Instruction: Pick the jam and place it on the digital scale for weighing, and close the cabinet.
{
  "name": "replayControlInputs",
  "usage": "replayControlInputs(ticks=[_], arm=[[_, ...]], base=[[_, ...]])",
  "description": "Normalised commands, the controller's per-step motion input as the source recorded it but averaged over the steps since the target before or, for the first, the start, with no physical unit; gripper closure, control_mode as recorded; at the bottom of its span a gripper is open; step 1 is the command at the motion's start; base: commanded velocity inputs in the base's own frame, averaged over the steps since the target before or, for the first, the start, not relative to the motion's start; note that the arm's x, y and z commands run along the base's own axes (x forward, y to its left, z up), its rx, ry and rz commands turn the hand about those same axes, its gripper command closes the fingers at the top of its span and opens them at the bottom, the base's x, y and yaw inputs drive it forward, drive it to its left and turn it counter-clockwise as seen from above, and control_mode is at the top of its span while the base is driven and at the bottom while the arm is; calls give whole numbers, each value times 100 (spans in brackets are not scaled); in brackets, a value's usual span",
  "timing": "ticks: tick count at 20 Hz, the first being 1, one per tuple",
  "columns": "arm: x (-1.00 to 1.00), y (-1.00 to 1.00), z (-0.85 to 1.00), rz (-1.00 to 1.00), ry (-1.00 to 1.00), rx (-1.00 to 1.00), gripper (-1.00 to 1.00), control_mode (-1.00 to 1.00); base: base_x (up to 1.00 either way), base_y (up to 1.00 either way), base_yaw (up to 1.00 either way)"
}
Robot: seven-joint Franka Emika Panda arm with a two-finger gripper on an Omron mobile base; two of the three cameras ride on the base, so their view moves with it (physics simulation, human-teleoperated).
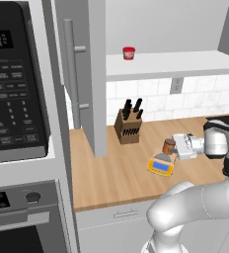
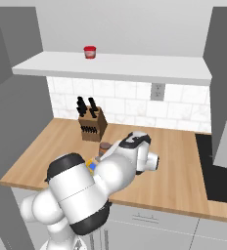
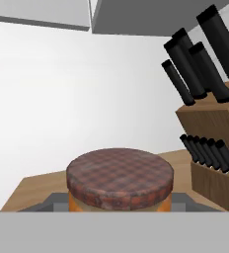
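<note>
At the bottom of the left base view we note the white arm reaching across a wooden counter [image 1: 121, 173]. Its gripper [image 1: 178, 147], right of centre, is level with the jam [image 1: 169, 146], and the jar sits at its fingertips. From the frames alone we cannot tell how the jaws stand around the jar; going by the jar's place between them, we judge them closed on it.

The jam, one jar with a dark checked lid, stands over the grey plate of the digital scale [image 1: 160, 165], one yellow unit lying flat on the counter at centre right. In the hand view the lid sits at bottom centre, with the gripper's grey fingers showing on either side.

Behind these stands one wooden knife block [image 1: 127, 126], holding two rows of black handles. A white tiled backsplash [image 1: 151, 101] runs behind it, bearing one wall socket [image 1: 176, 85].

Higher up, the cabinet [image 1: 87, 74] has its door swung open, handle forward. One red jar [image 1: 129, 53] rests on the pale shelf. One black microwave [image 1: 15, 79] occupies the upper left.
</note>
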Motion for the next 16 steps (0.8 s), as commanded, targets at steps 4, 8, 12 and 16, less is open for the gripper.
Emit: replayControlInputs(ticks=[4,8,12,16], arm=[[17,0,-26,0,3,-1,100,-100],[4,0,-19,0,0,-2,100,-100],[8,0,-27,0,0,-1,100,-100],[22,3,-31,0,0,-1,100,-100]], base=[[0,0,0],[0,0,0],[0,0,0],[0,0,0]])
